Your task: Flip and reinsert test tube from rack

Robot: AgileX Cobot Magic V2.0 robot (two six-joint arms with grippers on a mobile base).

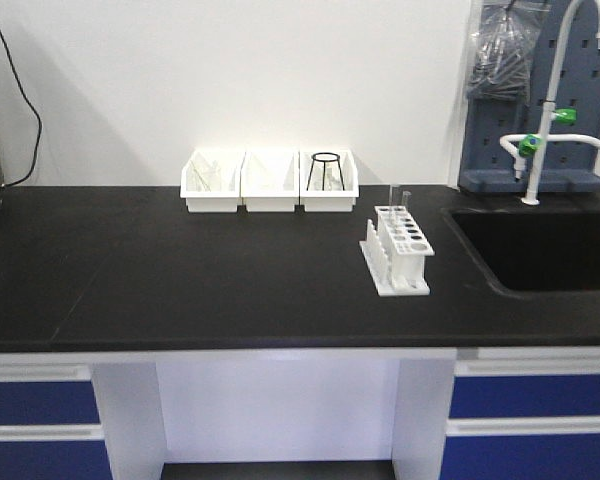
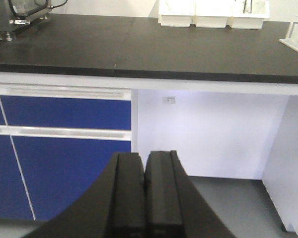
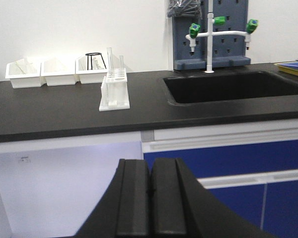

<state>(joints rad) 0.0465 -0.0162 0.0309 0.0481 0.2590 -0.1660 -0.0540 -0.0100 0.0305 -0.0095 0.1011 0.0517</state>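
Black desk (image 1: 180, 270) ahead of both pincers, white wall (image 1: 280, 80) behind, blue drawers (image 2: 64, 111) underneath. Left pincer (image 2: 144, 161) clenched on nothing, right pincer (image 3: 151, 166) same deal. White rack (image 3: 114, 91) ahead and slightly left of right pincer, way off right of left pincer, near the sink (image 3: 238, 84), clear test tubes (image 3: 110, 59) upright in the far row.

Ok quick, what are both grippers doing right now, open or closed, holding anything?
Left black gripper: closed, holding nothing.
Right black gripper: closed, holding nothing.
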